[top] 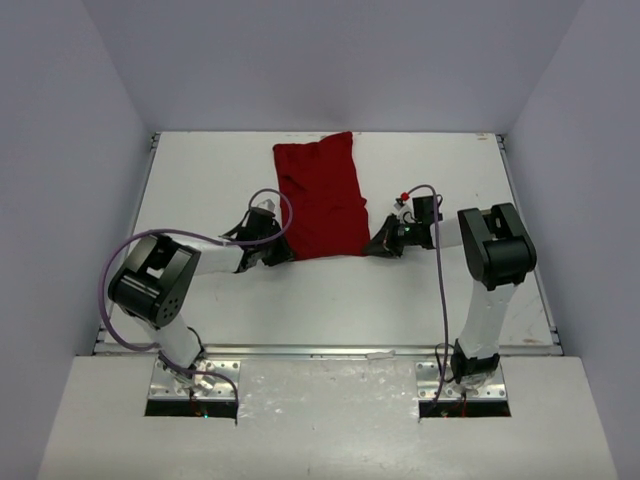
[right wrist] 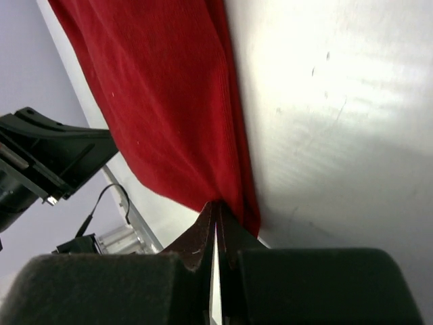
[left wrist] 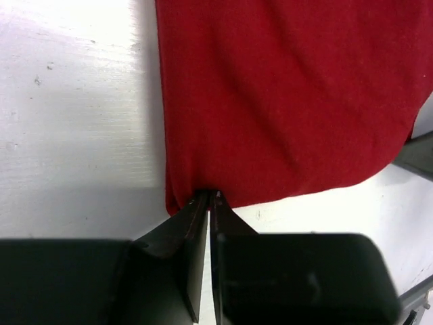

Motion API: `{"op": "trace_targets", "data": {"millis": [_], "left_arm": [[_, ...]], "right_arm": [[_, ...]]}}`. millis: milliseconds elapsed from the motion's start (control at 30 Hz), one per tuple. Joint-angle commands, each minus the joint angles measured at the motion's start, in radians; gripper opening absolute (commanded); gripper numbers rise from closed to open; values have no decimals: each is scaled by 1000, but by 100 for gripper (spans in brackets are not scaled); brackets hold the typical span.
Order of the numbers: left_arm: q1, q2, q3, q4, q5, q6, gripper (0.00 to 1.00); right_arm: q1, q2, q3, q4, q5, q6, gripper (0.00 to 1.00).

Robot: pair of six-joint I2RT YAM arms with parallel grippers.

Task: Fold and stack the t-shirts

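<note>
T-shirt (top: 320, 200), deep red and plain, lies as a long band on the white surface (top: 200, 190), its long axis running from the arms toward the far edge, where its far end almost meets the rim. The left gripper (top: 277, 252) is pressed together on the near left corner of the hem, and its wrist view shows its fingertips (left wrist: 203, 203) nipping the cloth right at the edge. The right gripper (top: 378, 247) pinches the near right corner in the same way, its tips closed on a fold of fabric (right wrist: 216, 206). All of the garment lies beyond both grippers, away from the robot, and neither arm is nearer than the other, so the coming fold looks likely to carry the near hem along that axis toward the far end. Sleeves and collar cannot be made out, and whether they are tucked under is hidden. How many layers each gripper holds is unclear, and both wrist views cut off the far end
</note>
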Motion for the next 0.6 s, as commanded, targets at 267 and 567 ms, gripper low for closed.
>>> {"op": "trace_targets", "data": {"millis": [267, 567], "left_arm": [[-7, -246, -33, -122, -115, 47, 58], [0, -347, -56, -249, -186, 36, 72]], "right_arm": [[4, -206, 33, 4, -43, -34, 37], [-10, -186, 24, -209, 73, -135, 78]]}}
